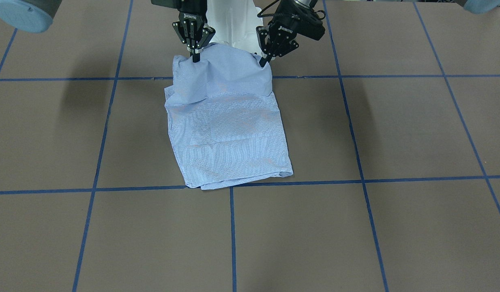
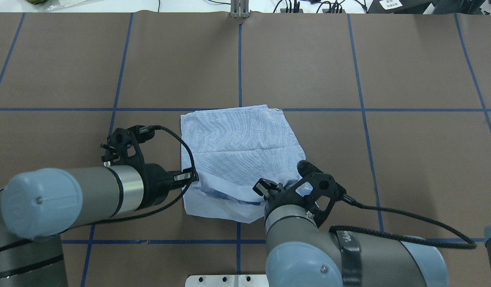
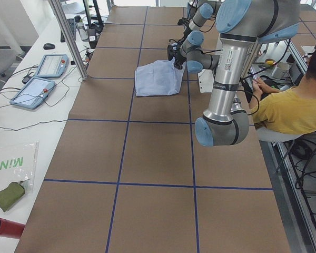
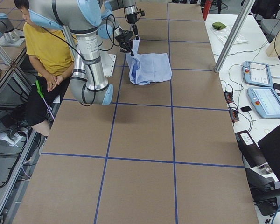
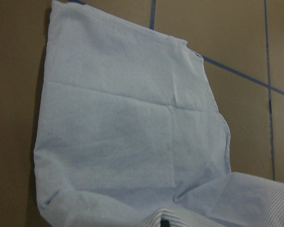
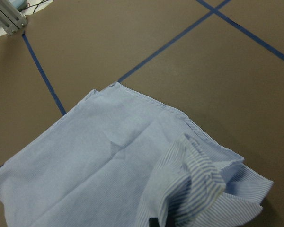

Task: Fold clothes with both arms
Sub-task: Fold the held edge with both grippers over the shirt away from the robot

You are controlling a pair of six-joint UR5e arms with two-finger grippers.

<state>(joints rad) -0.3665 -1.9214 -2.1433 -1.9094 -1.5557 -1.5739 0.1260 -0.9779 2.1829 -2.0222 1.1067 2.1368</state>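
Shirt [image 1: 229, 134], robot-side corners in left gripper [image 1: 265, 61] and right gripper [image 1: 196, 59]

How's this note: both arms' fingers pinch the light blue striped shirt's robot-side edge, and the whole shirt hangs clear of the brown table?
Wrong: only the pinched edge is raised; the rest of the light blue striped shirt lies on the brown table, per the exterior front-facing view. Both the left gripper and right gripper pinch it.
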